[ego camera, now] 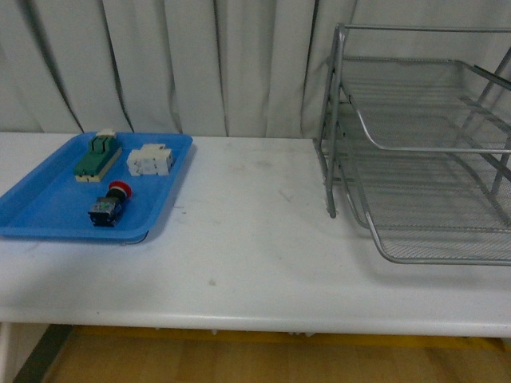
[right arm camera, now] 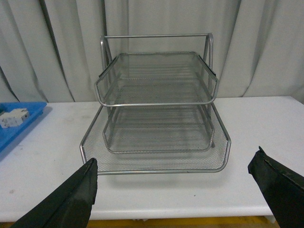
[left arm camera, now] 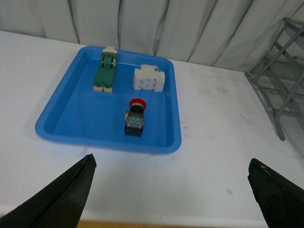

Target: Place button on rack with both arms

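The button (ego camera: 108, 204) (left arm camera: 135, 117), red cap on a dark boxy body, lies on its side in the blue tray (ego camera: 32, 211) (left arm camera: 66, 118) at the table's left. The silver wire-mesh rack (ego camera: 423, 152) (right arm camera: 159, 114) stands at the right with its tiers empty. Neither arm shows in the front view. My left gripper (left arm camera: 172, 164) hangs open above the table's near edge, short of the tray, with nothing between its fingers. My right gripper (right arm camera: 173, 164) is open too, facing the rack's lowest shelf from the near side.
In the tray, beyond the button, lie a green block (ego camera: 97, 155) (left arm camera: 105, 71) and a white block (ego camera: 150, 159) (left arm camera: 149, 79). White table (ego camera: 255, 223) runs between tray and rack. A grey curtain (ego camera: 200, 64) closes off the back.
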